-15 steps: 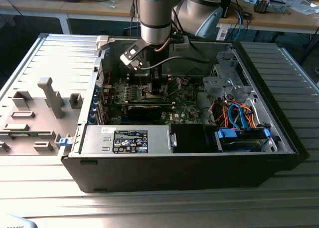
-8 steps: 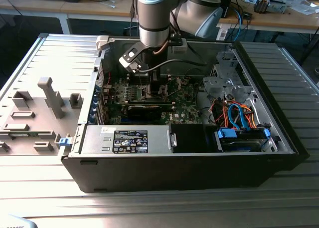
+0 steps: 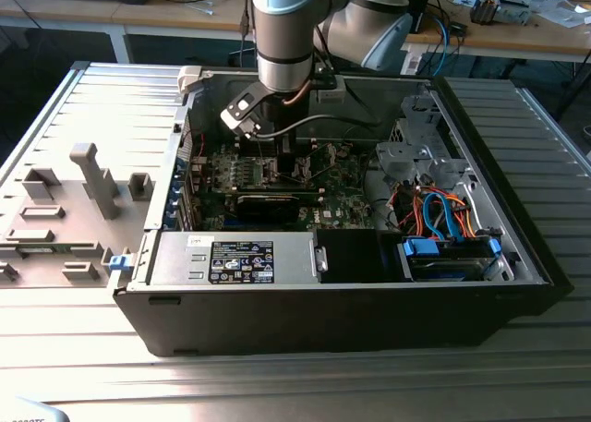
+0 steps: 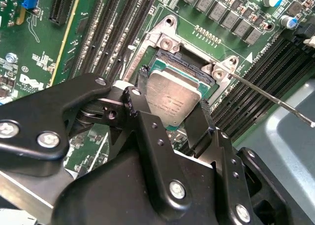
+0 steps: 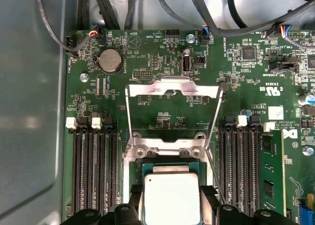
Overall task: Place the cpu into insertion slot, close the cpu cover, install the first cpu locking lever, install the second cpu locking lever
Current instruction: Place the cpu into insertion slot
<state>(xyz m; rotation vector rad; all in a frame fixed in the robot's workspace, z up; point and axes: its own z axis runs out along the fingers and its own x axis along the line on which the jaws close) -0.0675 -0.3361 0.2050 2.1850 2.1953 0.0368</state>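
The claw (image 4: 172, 106) is closed narrowly on the chip (image 5: 171, 198), which is set into the socket (image 4: 170, 62) or just above it. The cover (image 5: 172, 89) is folded open and both levers are unlatched; closing is not yet done.

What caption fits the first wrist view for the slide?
Gripper with jaws shut on the cpu at the insertion slot, the cpu cover swung open.
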